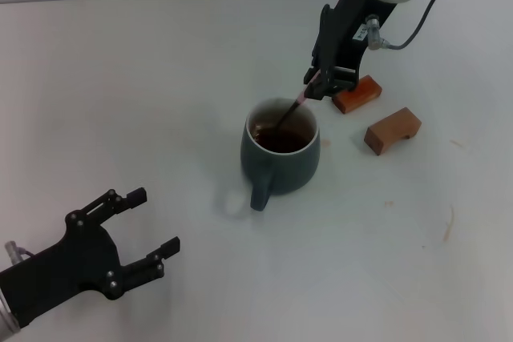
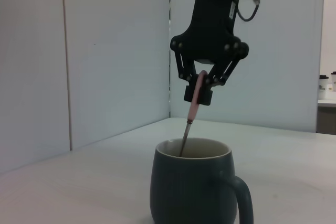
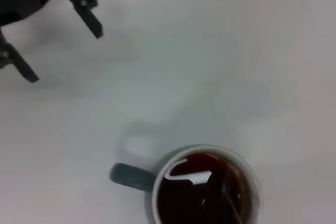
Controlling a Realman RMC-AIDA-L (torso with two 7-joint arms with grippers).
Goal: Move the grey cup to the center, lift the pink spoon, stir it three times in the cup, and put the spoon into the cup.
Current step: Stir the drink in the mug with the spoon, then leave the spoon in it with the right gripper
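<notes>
The grey cup (image 1: 284, 170) stands mid-table with dark liquid inside and its handle toward me. It also shows in the left wrist view (image 2: 191, 187) and the right wrist view (image 3: 131, 176). My right gripper (image 1: 314, 86) hangs just above the cup's far rim, shut on the pink spoon (image 1: 290, 110). The spoon tilts down, with its metal end inside the cup. The left wrist view shows that gripper (image 2: 202, 90) pinching the spoon's pink handle (image 2: 196, 97). My left gripper (image 1: 156, 220) is open and empty at the near left, apart from the cup.
Two brown wooden blocks (image 1: 357, 94) (image 1: 393, 130) lie just right of the cup, one close behind the right gripper. A white wall runs along the table's far edge. The left gripper (image 3: 63, 53) shows far off in the right wrist view.
</notes>
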